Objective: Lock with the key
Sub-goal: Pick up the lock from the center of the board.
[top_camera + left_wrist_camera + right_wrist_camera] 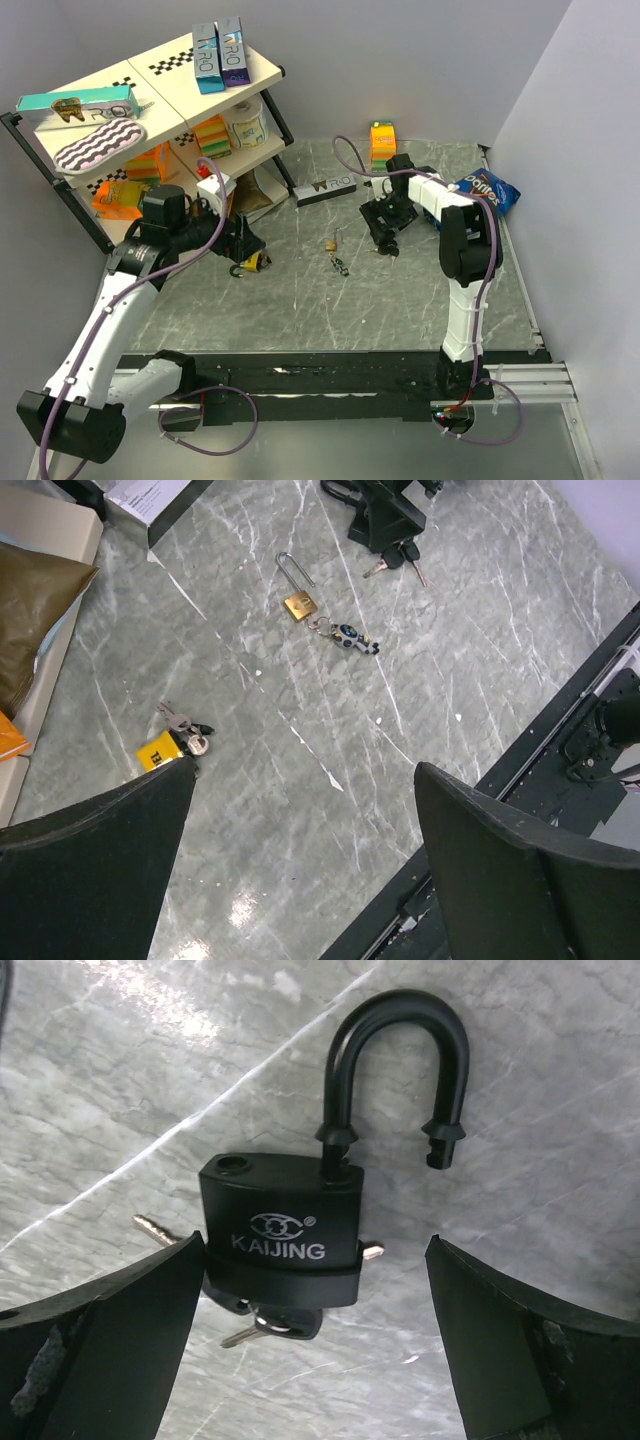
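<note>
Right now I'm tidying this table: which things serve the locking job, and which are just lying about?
Job: key bunch under the black padlock; that padlock.
Lying about: yellow lock, small brass padlock, blue snack bag, orange box, long dark box.

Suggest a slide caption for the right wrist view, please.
Right gripper open around black KAIJING padlock, shackle unlatched, keys beneath.

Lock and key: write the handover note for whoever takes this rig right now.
Left gripper: open, empty, above the table; the yellow lock lies beside one fingertip, shackle hidden in the wrist view.
Right gripper: open, straddling the black padlock, whose shackle is open; that is the job's lock.
The key: under the black padlock, at the right gripper.
Done: nothing held yet. Left: take key and lock, then lock it.
</note>
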